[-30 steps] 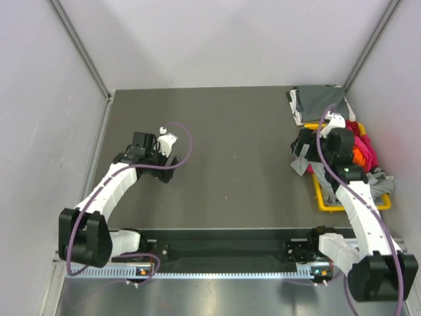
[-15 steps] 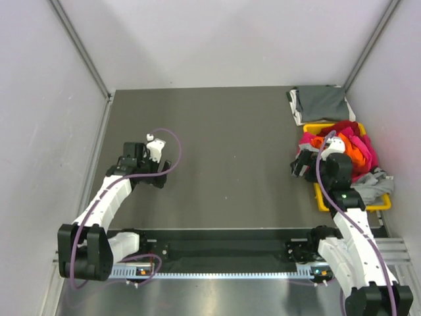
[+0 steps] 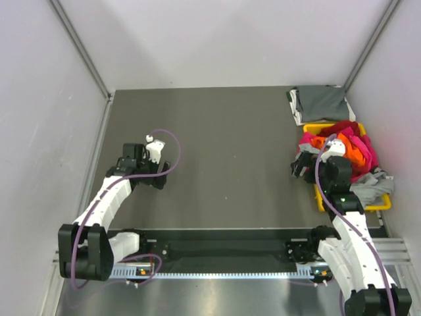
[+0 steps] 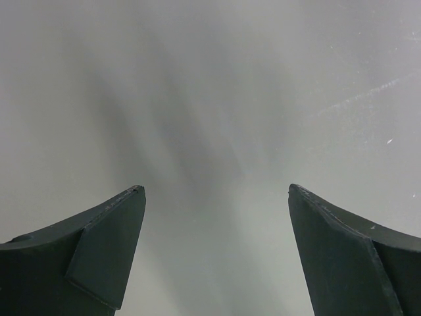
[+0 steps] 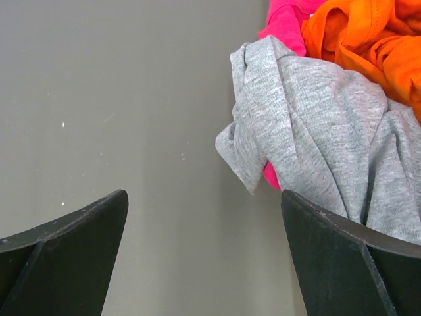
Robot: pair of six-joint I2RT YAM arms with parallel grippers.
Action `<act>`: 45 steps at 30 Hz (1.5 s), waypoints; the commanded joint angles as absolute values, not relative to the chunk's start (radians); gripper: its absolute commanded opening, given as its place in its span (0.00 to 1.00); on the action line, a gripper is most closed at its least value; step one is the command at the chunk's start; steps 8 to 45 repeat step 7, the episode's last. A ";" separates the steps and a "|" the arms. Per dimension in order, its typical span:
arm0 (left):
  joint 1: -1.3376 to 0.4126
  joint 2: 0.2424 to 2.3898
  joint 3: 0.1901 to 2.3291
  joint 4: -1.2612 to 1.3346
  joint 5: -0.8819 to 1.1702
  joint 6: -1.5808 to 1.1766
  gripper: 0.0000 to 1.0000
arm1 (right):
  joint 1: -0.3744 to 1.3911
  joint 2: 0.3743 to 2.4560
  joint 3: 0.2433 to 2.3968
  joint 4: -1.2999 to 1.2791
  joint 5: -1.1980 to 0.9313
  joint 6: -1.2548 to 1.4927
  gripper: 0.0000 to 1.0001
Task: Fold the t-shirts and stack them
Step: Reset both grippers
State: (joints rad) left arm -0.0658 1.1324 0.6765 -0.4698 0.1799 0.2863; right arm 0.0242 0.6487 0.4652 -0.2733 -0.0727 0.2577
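A folded dark grey t-shirt (image 3: 320, 103) lies at the table's back right corner, with a white edge showing along its left side. Just in front of it, a yellow bin (image 3: 320, 199) holds a heap of red (image 3: 345, 128), orange (image 3: 355, 153), pink (image 3: 369, 157) and light grey (image 3: 372, 184) t-shirts. My right gripper (image 3: 297, 166) hovers open at the bin's left side. In the right wrist view its fingers (image 5: 202, 195) frame bare table, with the light grey shirt (image 5: 329, 112), orange cloth (image 5: 368, 33) and pink cloth (image 5: 286, 20) just beyond the right finger. My left gripper (image 3: 160, 179) stands open over bare table at the left (image 4: 216, 188).
Pale walls close the table in on the left, back and right. The arms' base rail (image 3: 223, 250) runs along the near edge.
The left gripper has drawn back a little to the left and nearer. The right arm has moved a little nearer and lower at the bin's left edge. Both have held still for the last half second.
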 commanded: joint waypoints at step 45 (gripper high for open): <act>-0.043 1.126 0.663 -0.423 0.210 0.307 0.94 | 0.029 0.638 0.472 -0.216 -0.052 0.258 1.00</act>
